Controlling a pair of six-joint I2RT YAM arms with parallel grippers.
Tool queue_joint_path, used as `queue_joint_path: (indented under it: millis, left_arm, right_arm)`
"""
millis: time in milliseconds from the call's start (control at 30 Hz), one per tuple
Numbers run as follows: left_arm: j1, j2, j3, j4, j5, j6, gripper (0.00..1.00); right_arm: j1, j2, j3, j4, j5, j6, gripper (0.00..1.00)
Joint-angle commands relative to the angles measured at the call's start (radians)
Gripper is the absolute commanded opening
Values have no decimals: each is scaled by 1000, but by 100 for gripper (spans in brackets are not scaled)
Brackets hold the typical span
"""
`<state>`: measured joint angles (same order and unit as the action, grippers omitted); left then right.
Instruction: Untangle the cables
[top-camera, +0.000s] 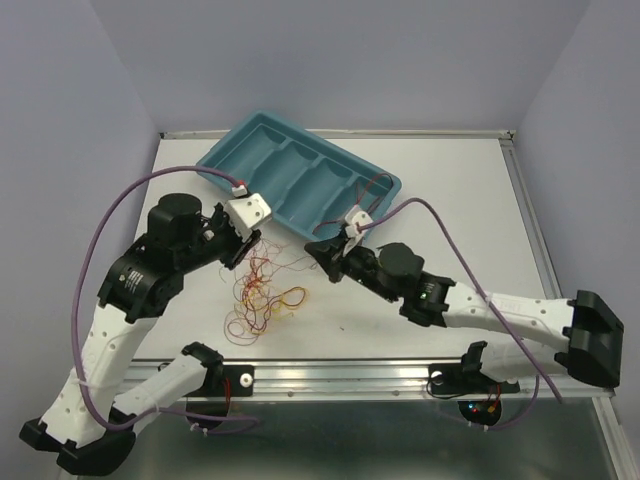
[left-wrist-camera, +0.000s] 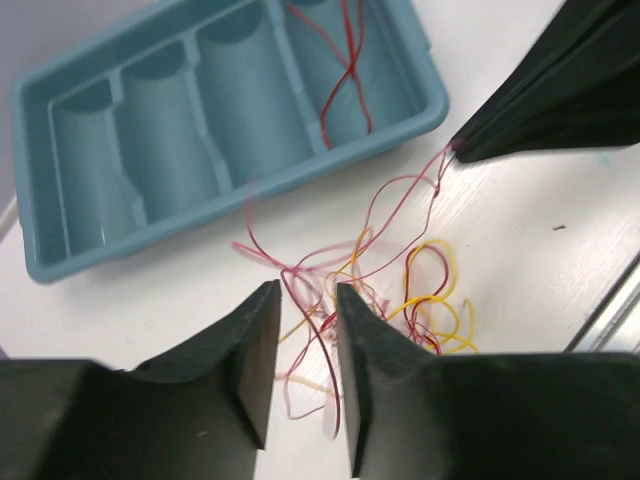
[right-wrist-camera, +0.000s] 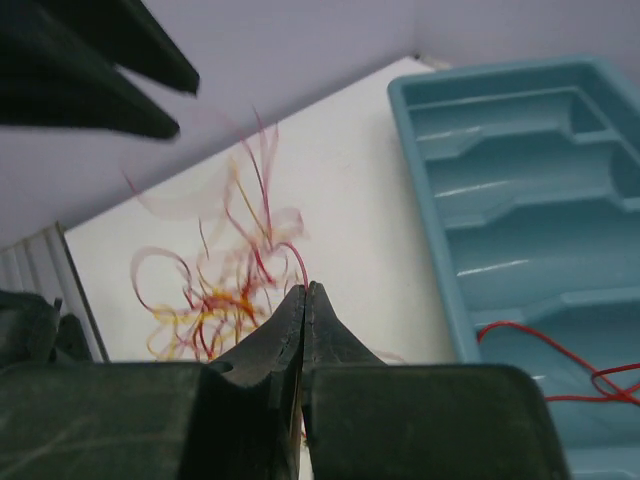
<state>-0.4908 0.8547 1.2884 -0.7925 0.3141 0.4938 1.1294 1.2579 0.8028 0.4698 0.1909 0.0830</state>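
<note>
The cables are a loose tangle (top-camera: 262, 295) of thin red, yellow and orange wires on the white table, in front of a teal tray (top-camera: 390, 182). My left gripper (left-wrist-camera: 306, 290) hovers over the tangle (left-wrist-camera: 400, 290) with its jaws apart; a few red strands run loose through the gap. My right gripper (right-wrist-camera: 308, 288) is shut on a single red cable that leaves its tip and curves back into the tangle (right-wrist-camera: 220, 290). In the top view the left gripper (top-camera: 243, 248) sits at the tangle's far side and the right gripper to its right. Another red cable (left-wrist-camera: 345, 70) lies in the tray's end compartment.
The teal tray (left-wrist-camera: 250, 190) has several long compartments and stands just beyond the tangle, close to both grippers. Thick purple arm cables (top-camera: 110, 215) arc over the table on each side. A metal rail (top-camera: 340, 375) runs along the near edge.
</note>
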Motion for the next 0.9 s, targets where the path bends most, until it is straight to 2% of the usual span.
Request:
queue_joint_path:
  millis: [0,100,200,467,600,667,867]
  left_arm:
    - [-3,-31,-118,147,-222,-28,57]
    - [-2,-49,-159,177,-268,-29,72]
    - [-3,-89,-169,213,-233,-34,82]
    - [-3,-128,-233,335,-5,-32,86]
    - [-2,-126,-325,415,231,29,88]
    - [-2,-128,-379,479,298,52,89]
    - [-2,-100,-509,656,306,26,88]
  right_arm:
    - [-6,-150,-37,39,160,11,1]
    - [-6,-253,-45,26,163,12,1]
    - [-6,-285,16,-46,140,14,0]
    - [-6,-160,286,-175,203,-22,1]
    - [-5,-89,410,-212,212,-16,1]
    - [-6,-58,467,-221,222,-11,1]
    - [-5,-20,559,-237,245,-5,1]
